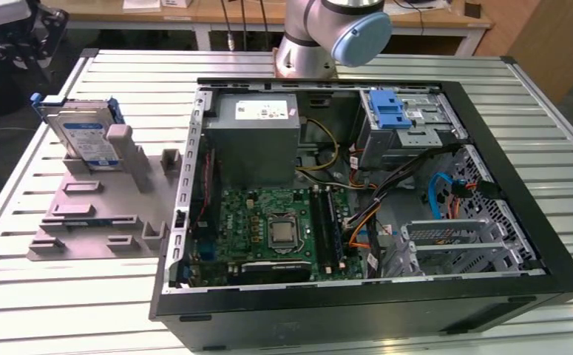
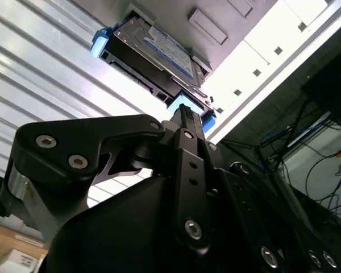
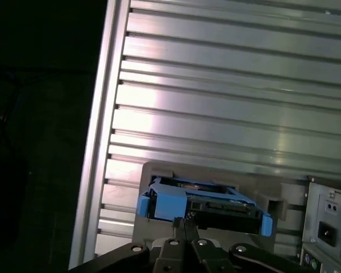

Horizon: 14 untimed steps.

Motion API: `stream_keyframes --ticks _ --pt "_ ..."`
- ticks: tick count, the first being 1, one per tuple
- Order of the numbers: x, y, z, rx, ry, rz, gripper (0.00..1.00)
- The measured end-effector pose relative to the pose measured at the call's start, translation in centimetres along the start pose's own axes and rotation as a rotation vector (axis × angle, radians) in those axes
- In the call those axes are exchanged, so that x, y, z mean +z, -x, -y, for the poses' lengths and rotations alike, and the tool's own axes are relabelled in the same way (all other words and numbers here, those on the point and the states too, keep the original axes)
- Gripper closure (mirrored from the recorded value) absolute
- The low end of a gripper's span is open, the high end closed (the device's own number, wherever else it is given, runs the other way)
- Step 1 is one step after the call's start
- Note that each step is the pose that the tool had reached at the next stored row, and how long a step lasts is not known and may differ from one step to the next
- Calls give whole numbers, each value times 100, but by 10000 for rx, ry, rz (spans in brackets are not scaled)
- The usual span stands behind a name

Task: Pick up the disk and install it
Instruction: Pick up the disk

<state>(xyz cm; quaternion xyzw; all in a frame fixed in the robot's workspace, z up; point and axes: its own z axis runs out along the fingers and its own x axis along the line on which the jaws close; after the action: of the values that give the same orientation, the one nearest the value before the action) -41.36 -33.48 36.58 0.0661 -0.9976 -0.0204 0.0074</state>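
Nearest in the exterior view is the black metal wall of the open tower computer case (image 1: 365, 314), lying on its side at the frame's centre and right on the ribbed aluminium bench (image 1: 69, 314). Inside it are a big grey power-supply box (image 1: 256, 137) at upper centre, a green motherboard (image 1: 271, 222) below that, a silver metal cage with a blue plastic latch (image 1: 401, 118) at upper right, and loose orange and blue cables (image 1: 444, 196) beside the cage. The grey-and-blue robot arm (image 1: 318, 37) rises from behind the case at the top edge.

At the exterior view's left, apart from the case, sits a flat grey plastic holder block (image 1: 89, 218) with slots and posts. The silver-grey rectangular hard disk in its blue plastic carrier (image 1: 84, 137) stands on edge in the holder's far slot. A rounded grey post (image 1: 120, 151) rises just beside its labelled face (partly covering it from this side).

In both wrist views the black jaws are pressed together, with nothing pinched between them. The fingertips (image 3: 182, 226) point at the disk (image 3: 216, 207), and in the second wrist view they line up with the blue end of the carrier on the disk (image 2: 159, 51). Whether they touch it, I cannot tell.
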Motion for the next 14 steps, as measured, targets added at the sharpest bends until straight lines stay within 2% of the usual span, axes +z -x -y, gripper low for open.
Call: stream_keyframes --ticks 14 --pt "9 0 1 -2538 -31 -105 89"
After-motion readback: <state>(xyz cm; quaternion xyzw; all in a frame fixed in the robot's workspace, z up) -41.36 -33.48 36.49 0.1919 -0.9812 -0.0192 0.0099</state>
